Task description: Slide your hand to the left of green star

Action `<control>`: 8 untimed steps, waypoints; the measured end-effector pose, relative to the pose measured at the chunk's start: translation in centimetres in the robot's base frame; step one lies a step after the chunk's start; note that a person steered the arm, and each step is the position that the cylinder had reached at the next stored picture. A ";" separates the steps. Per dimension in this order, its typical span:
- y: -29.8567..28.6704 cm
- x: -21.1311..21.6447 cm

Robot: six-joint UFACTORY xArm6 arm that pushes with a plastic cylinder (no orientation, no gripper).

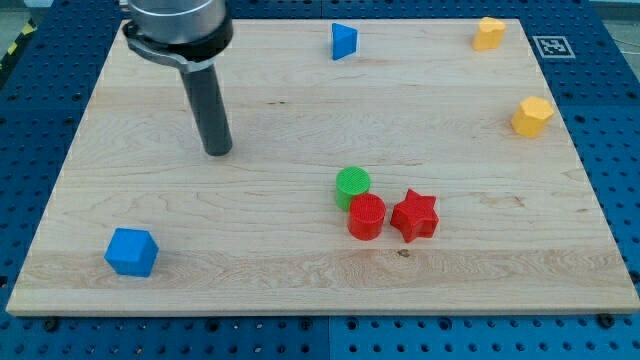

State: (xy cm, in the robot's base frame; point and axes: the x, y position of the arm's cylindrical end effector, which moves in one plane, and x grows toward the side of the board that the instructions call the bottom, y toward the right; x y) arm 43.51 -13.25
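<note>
A light wooden board [300, 110] rests on a blue perforated table [610, 100]. My tip [218, 152] sits in the upper left of the frame, well apart from the blocks; it is a plain rod with no pincer. No green star is identifiable: the only green block, a green cylinder [352, 185], stands right of centre, touching a red cylinder [367, 216] beside a red star [415, 215].

my tip [218, 152] upper-left of cylinders [367, 216] | star [414, 215] just right | cube [132, 251] bottom-left
</note>
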 end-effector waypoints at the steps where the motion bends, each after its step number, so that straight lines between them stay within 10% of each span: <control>1: -1.1 -0.3; 8: -12.0 -6.5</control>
State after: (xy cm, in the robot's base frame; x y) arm 37.03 -25.24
